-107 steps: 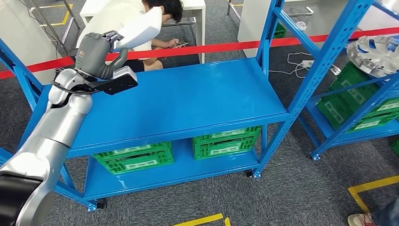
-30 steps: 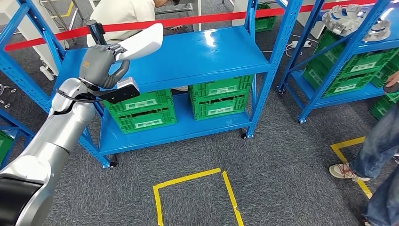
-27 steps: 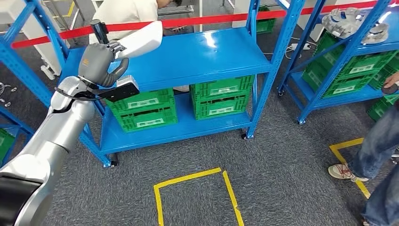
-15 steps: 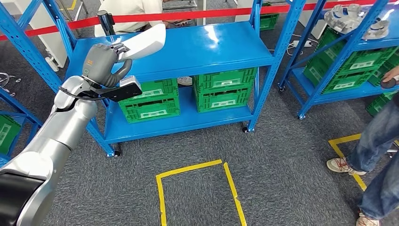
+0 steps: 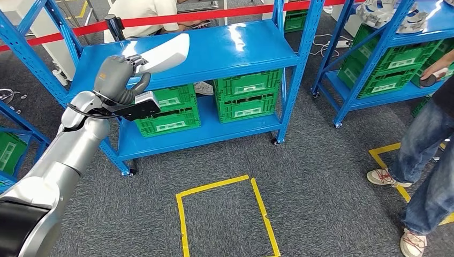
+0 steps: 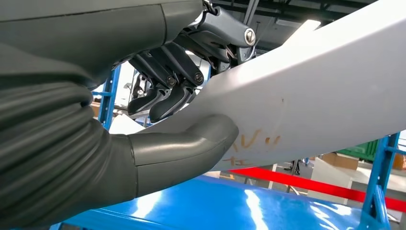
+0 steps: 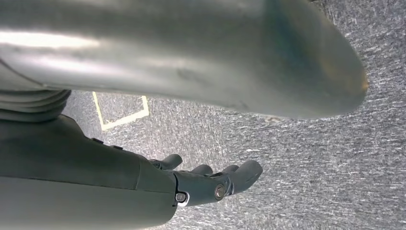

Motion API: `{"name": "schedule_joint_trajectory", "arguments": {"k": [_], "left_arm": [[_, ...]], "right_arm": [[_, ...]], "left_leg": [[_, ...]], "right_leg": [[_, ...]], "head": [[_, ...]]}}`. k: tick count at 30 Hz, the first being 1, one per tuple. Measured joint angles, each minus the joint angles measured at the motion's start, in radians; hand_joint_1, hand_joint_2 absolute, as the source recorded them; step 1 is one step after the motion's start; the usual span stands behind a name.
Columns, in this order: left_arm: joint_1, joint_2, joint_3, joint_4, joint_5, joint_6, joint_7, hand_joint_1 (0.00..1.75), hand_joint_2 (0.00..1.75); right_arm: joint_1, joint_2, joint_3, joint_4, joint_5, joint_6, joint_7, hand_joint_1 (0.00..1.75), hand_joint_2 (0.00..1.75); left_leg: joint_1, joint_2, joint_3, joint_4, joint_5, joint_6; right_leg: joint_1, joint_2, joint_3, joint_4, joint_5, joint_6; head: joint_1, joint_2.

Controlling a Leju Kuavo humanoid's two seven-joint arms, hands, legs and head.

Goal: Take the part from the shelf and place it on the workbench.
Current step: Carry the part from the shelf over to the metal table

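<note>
Head view: the blue shelf (image 5: 235, 48) stands ahead on grey carpet, with green crates (image 5: 249, 96) on its lower level and a red tape barrier (image 5: 225, 12) behind it. A person (image 5: 425, 139) stands at the right, near a second shelf. The long white part (image 5: 163, 53) is off the shelf, held up above the top board's front left corner by the left robot hand (image 5: 119, 75), thumb under and fingers (image 6: 165, 98) over it. The right robot hand (image 7: 210, 179) hangs over the carpet, fingers loosely apart, holding nothing. The pick looks done; this seems the carry step. Next the robot must find the table and lay the part flat there.
</note>
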Motion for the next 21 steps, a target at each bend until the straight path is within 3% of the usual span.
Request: {"name": "schedule_joint_trajectory", "arguments": {"k": [2, 6, 10, 15, 21], "left_arm": [[-0.004, -0.001, 0.0, 0.0, 0.001, -0.001, -0.003, 1.75, 1.75], [-0.005, -0.002, 0.0, 0.002, 0.001, -0.005, -0.006, 1.75, 1.75], [-0.005, -0.002, 0.0, 0.004, 0.0, -0.007, -0.007, 1.75, 1.75], [-0.005, -0.002, 0.0, 0.009, 0.0, -0.008, -0.007, 1.75, 1.75], [-0.006, -0.001, 0.0, 0.01, 0.0, -0.015, -0.009, 1.75, 1.75]], "right_arm": [[0.0, 0.001, 0.0, 0.0, -0.001, 0.0, 0.0, 0.0, 0.0], [0.0, 0.001, -0.001, 0.0, -0.002, 0.003, 0.002, 0.0, 0.0], [0.0, 0.001, -0.003, 0.0, -0.005, 0.006, 0.003, 0.0, 0.0], [0.002, 0.001, -0.007, 0.0, -0.005, 0.008, 0.004, 0.0, 0.0], [0.002, 0.001, -0.01, 0.0, -0.009, 0.01, 0.004, 0.0, 0.0]], "left_leg": [[-0.006, 0.0, 0.034, -0.057, -0.002, 0.011], [-0.007, -0.002, 0.028, -0.066, 0.008, 0.02], [-0.008, -0.002, 0.019, -0.063, 0.014, 0.031], [-0.01, -0.001, 0.013, -0.061, 0.018, 0.036], [-0.01, -0.001, 0.011, -0.06, 0.018, 0.036]], "right_leg": [[0.001, 0.0, -0.004, 0.001, 0.007, 0.011], [0.005, -0.001, -0.007, -0.004, 0.017, 0.002], [0.004, -0.001, -0.01, -0.013, 0.03, 0.018], [0.003, 0.0, -0.013, -0.016, 0.038, 0.027], [0.003, 0.0, -0.016, -0.016, 0.039, 0.028]], "head": [[-0.001, 0.0], [0.001, 0.0], [0.002, 0.0], [0.002, 0.0], [0.002, 0.0]]}}
